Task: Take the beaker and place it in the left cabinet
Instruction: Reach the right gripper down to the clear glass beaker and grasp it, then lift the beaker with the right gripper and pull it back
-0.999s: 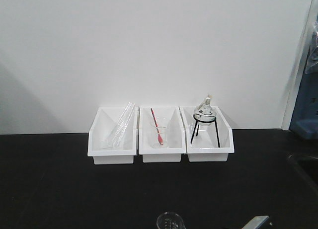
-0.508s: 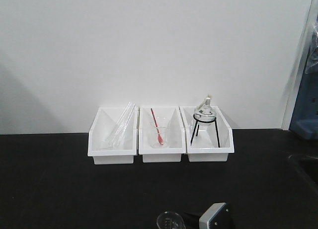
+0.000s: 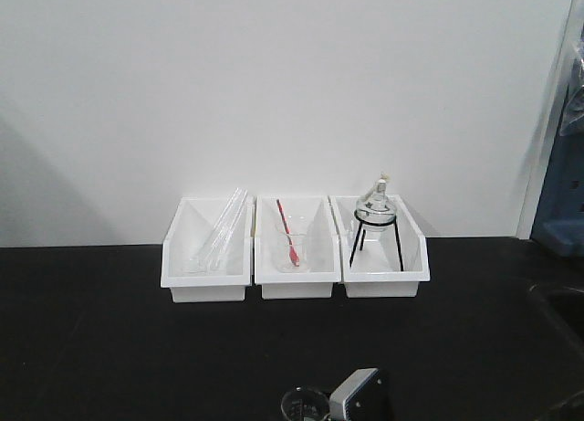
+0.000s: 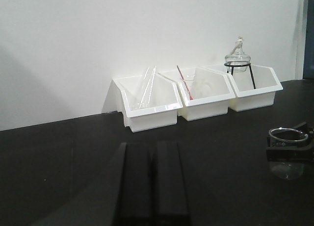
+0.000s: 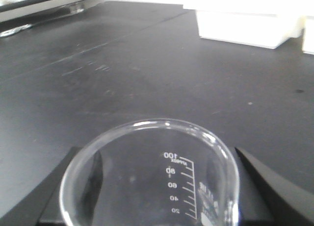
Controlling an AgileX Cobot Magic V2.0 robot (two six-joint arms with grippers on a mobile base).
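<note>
**Item:** beaker (image 5: 162, 196). Clear glass, open-mouthed and empty, with white graduations printed up to 100.

**Location:** at 6 o'clock of the black tabletop (image 3: 109, 348) in the front view, well apart from the three white bins (image 3: 297, 279) ranged toward 12 o'clock. Whether its base rests on the surface cannot be told.

**Right pincer** (image 5: 156, 150): the jaws are set at 9 and 3 o'clock of the glass wall, well below the rim. Whether they press the glass or merely flank it cannot be told.

**Left pincer** (image 4: 153, 147): clenched with nothing held, well above the tabletop. The beaker is seen at its 3 o'clock.

**Handling:** the piece is judged light, rigid, smooth and breakable.
- A hard squeeze is expected to crack the thin wall, and a weak one to let it slide.
- A hold is advised on the straight wall at mid-height, on opposite sides and clear of the spout, with the mouth kept upright.

**Left cabinet:** not shown in any view, so placement is not yet begun.

**Not to be confused with:**
- the red-stick beaker (image 3: 290, 247) in the middle bin;
- the flask on a tripod (image 3: 376, 211) in the bin at 1 o'clock.
</note>
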